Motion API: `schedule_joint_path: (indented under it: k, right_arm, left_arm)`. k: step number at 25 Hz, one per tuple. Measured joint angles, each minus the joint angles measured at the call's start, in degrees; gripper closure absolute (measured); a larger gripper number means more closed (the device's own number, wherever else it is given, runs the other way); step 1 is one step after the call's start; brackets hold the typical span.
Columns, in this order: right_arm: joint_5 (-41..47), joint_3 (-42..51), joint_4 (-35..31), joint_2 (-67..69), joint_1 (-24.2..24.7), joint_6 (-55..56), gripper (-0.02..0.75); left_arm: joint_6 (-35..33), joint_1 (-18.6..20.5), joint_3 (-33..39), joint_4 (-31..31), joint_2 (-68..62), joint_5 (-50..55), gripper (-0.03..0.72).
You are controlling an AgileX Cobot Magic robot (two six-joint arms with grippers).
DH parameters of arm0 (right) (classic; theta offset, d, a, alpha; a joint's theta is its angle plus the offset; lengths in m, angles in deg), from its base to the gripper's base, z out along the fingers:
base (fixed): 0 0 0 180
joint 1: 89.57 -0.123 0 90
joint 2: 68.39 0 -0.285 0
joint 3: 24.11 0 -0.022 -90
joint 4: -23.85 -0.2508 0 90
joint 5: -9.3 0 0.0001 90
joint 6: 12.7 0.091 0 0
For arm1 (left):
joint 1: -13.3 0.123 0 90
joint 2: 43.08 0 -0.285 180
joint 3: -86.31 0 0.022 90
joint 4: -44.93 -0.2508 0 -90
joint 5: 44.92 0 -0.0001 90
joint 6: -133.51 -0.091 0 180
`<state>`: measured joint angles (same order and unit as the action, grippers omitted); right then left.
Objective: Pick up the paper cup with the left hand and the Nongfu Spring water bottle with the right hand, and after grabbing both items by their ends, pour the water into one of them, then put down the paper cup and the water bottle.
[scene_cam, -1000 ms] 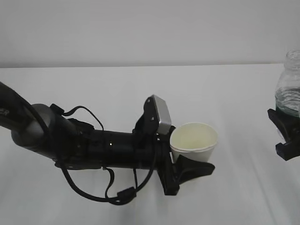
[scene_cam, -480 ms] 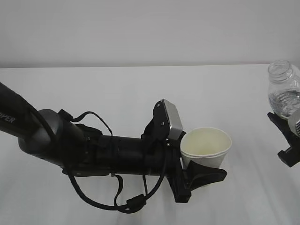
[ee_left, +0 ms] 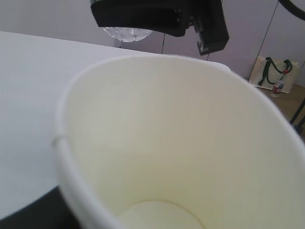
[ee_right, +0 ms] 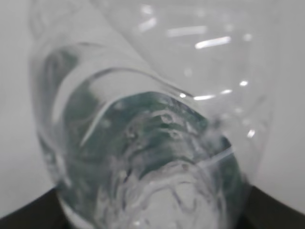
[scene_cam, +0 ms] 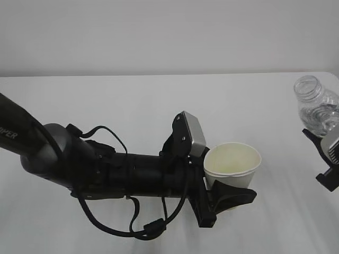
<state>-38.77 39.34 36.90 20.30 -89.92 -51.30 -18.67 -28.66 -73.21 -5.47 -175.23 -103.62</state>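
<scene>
My left hand [scene_cam: 229,182] is shut round the lower part of the paper cup [scene_cam: 233,163], which it holds upright above the white table. One black finger [scene_cam: 233,193] shows in front of the cup. The cup's cream inside [ee_left: 181,143] fills the left wrist view and looks dry. At the right edge my right hand [scene_cam: 324,156] is shut on the base of the Nongfu Spring water bottle [scene_cam: 317,106]. The bottle is capless and leans with its neck toward the cup, well apart from it. Clear water [ee_right: 157,157] sits in its lower part. Its label is hidden.
The white table [scene_cam: 132,106] runs back to a pale wall. The left arm's loose cables [scene_cam: 122,227] hang below it. In the left wrist view the right gripper [ee_left: 162,16] shows above the cup, and a bag [ee_left: 271,71] stands on the floor beyond the table.
The left arm carried the cup to the right and a little lower, then held still. The bottle came in from the right edge and tipped its neck toward the cup.
</scene>
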Motion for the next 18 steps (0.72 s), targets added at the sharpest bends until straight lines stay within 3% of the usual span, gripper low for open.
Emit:
schedule_joint_path:
  k: [18]
  right_arm:
    - [0.00, 0.00, 0.11, 0.00, 0.00, -9.64, 0.311]
  left_arm:
    - [0.00, -1.04, 0.00, 0.69, 0.00, 0.00, 0.242]
